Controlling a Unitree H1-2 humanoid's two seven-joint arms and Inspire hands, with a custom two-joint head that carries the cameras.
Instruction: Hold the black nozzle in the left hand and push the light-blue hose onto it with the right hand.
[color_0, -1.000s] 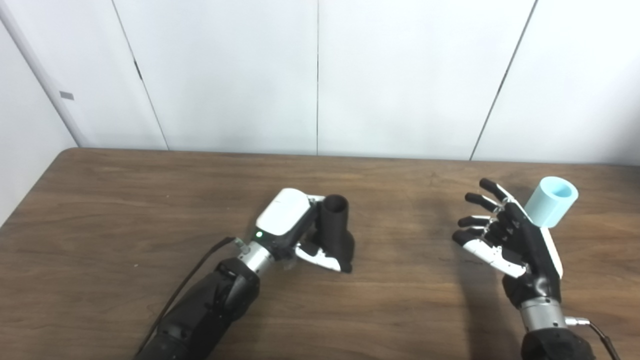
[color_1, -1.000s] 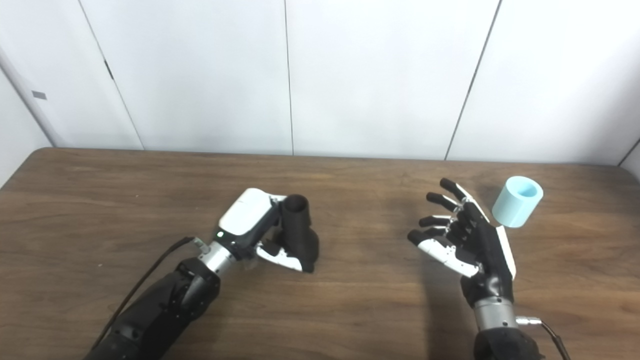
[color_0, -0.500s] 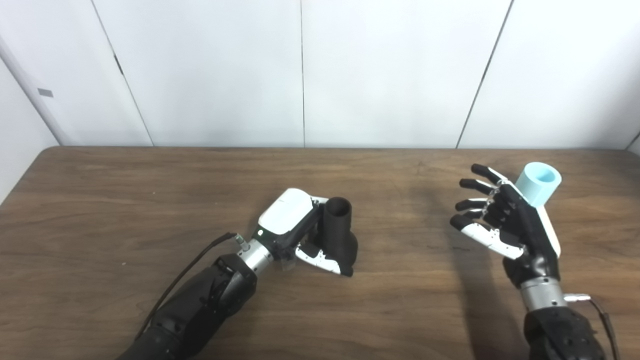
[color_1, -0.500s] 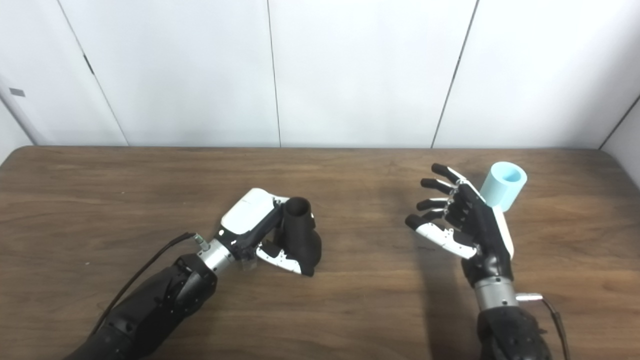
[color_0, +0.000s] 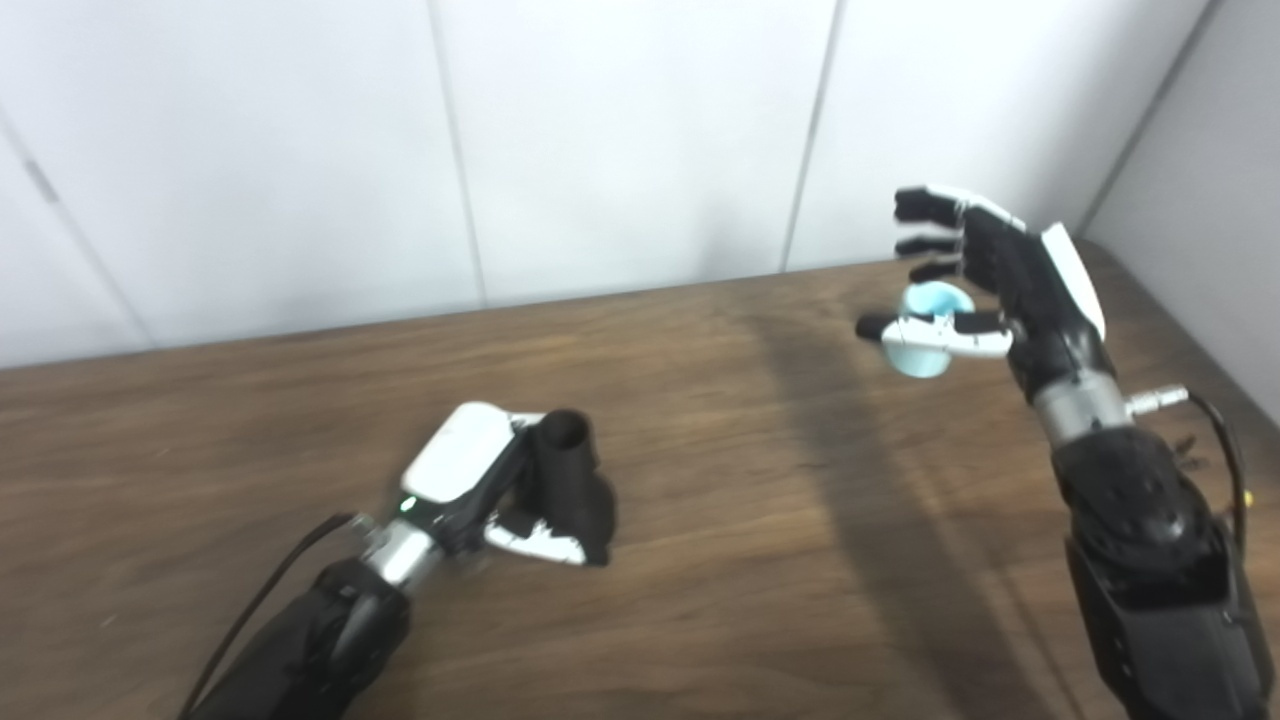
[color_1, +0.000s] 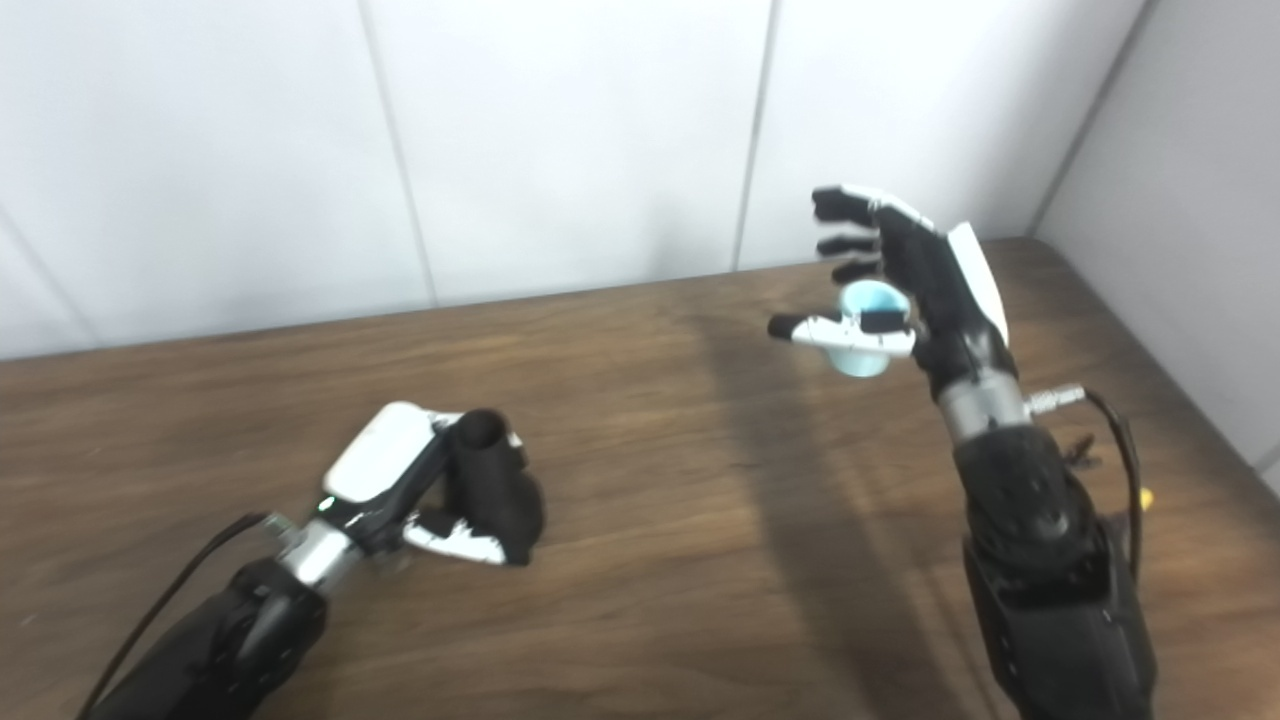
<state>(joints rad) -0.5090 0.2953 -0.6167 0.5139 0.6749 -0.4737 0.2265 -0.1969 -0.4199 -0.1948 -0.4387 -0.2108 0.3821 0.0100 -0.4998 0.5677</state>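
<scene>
Left hand gripping matte black plastic nozzle; right hand spread wide over short light-blue hose, likely light, stiff: grasp around sidewall

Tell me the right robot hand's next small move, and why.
Probably lower the right robot hand to the light-blue hose. Its fingers are spread open with the hose still below them, not yet gripped, while the left robot hand already holds the black nozzle on the table.

The nozzle stands on the table, hose far right.
</scene>
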